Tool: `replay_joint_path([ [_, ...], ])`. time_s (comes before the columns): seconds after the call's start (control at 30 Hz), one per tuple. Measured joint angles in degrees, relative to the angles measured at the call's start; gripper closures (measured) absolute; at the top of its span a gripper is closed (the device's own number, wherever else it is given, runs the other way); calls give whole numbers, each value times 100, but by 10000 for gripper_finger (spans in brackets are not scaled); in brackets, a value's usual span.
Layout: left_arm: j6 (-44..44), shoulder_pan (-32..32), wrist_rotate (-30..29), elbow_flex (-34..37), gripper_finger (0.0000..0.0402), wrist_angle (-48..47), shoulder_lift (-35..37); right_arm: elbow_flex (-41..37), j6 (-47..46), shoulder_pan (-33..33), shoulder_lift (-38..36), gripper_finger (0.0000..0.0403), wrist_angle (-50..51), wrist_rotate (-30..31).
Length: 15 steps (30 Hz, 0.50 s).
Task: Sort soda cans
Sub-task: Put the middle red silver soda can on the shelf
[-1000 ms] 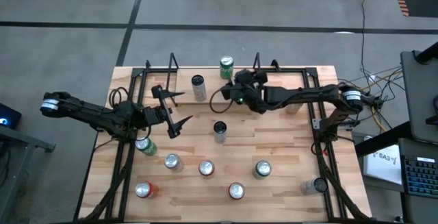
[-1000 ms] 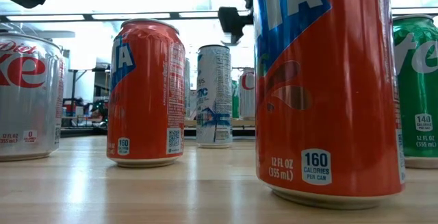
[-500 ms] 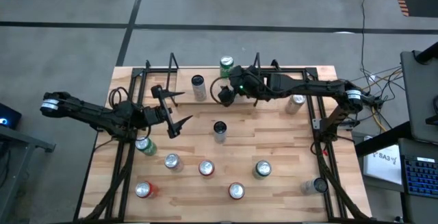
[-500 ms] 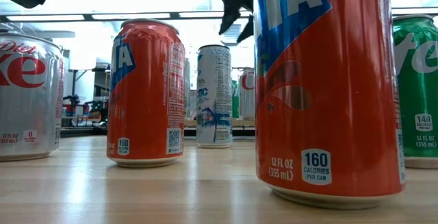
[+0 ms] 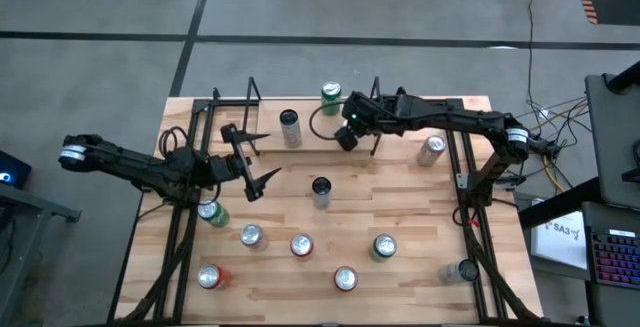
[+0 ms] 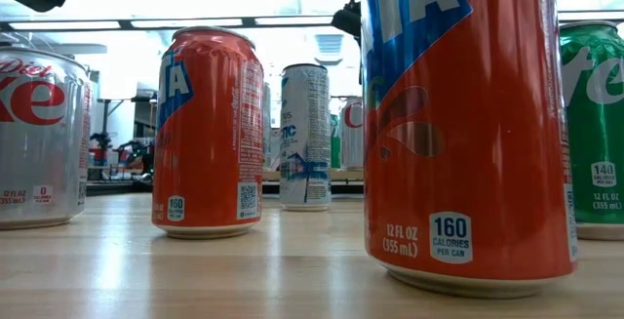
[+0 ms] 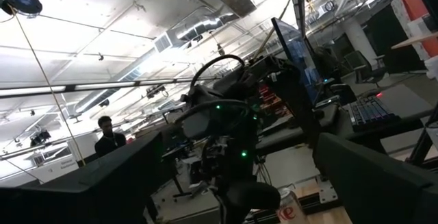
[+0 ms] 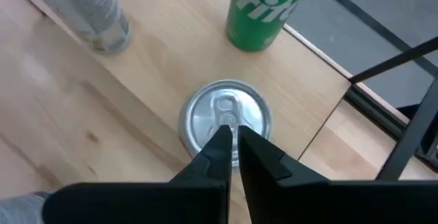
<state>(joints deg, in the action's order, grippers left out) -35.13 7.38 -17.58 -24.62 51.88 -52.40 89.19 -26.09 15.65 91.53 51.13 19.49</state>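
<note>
Fingers (image 8: 229, 145) of the right gripper (image 5: 347, 135) are pressed together just above a silver-topped soda can (image 8: 226, 118) near the worktop (image 5: 400, 207)'s far edge beside a green Sprite can (image 8: 263, 8); they should spread and straddle it squarely before descending.

Bright ceiling lights (image 7: 102, 39) overhead; glare washes the low view's background.

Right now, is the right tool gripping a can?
No. In the right wrist view the right tool is shut on nothing, its fingertips pressed together above the silver-topped can, not around it.
</note>
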Motion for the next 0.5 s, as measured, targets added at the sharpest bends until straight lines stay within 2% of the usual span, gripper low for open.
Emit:
replay_joint_path([
  [0.5, -21, 0, 0, 0, 27, -10, -2, -85, -136, -40, 111, 394, 410, 153],
])
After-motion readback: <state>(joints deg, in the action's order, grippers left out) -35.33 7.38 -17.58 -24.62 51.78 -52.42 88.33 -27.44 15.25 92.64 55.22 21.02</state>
